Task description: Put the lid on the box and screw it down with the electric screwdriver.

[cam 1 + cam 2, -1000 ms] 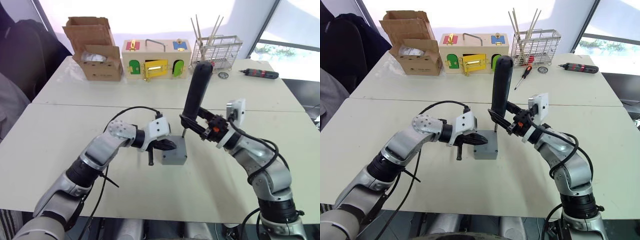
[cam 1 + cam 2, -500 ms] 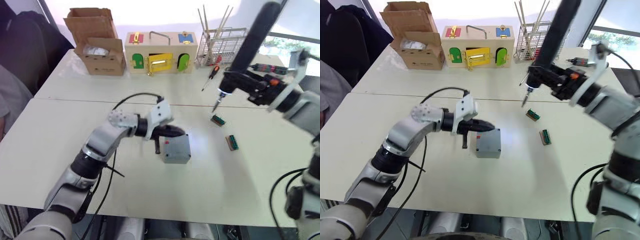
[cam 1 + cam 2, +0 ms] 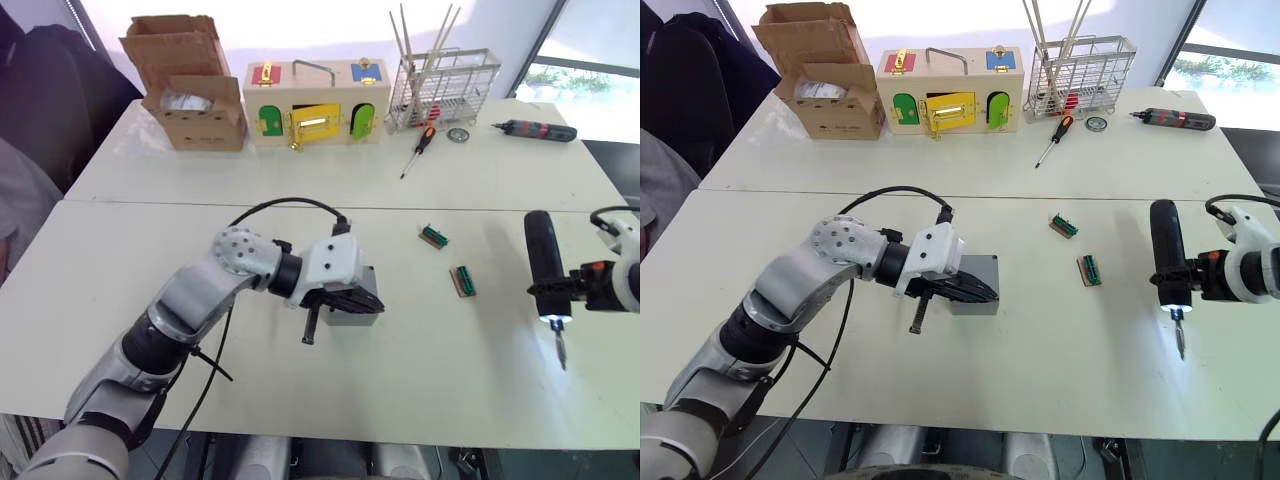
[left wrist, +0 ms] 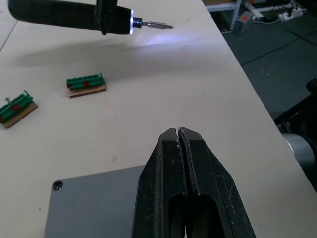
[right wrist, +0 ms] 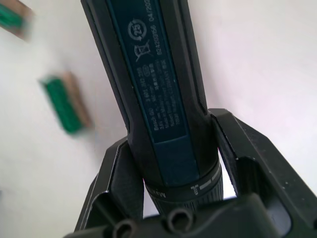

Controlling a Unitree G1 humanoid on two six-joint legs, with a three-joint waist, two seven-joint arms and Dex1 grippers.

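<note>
Your left gripper (image 4: pixel 178 133) hovers a little above the lid (image 4: pixel 94 203), and its two black fingers are pressed together with nothing between them. The lid is already on the box (image 3: pixel 978 290), which stands on the near white table (image 3: pixel 420 390), close to the middle. You can see one screw hole in the lid's corner in the left wrist view.

Your right gripper (image 5: pixel 171 198) is clamped around the electric screwdriver (image 3: pixel 542 262). One finger sits on each side of its thick black body. The screwdriver is out on your right side, well apart from the box. Its thin metal bit (image 3: pixel 1181 338) points toward you and down at the table, and a small light glows at the tip end.

Two little green blocks (image 3: pixel 462 281) lie on the table between the box and the screwdriver. Far back you have a wooden box with coloured doors (image 3: pixel 312 103), a cardboard carton (image 3: pixel 190 95), a wire basket (image 3: pixel 442 88), an orange-and-black hand screwdriver (image 3: pixel 416 150) and a slim dark driver with red bands (image 3: pixel 534 130).
</note>
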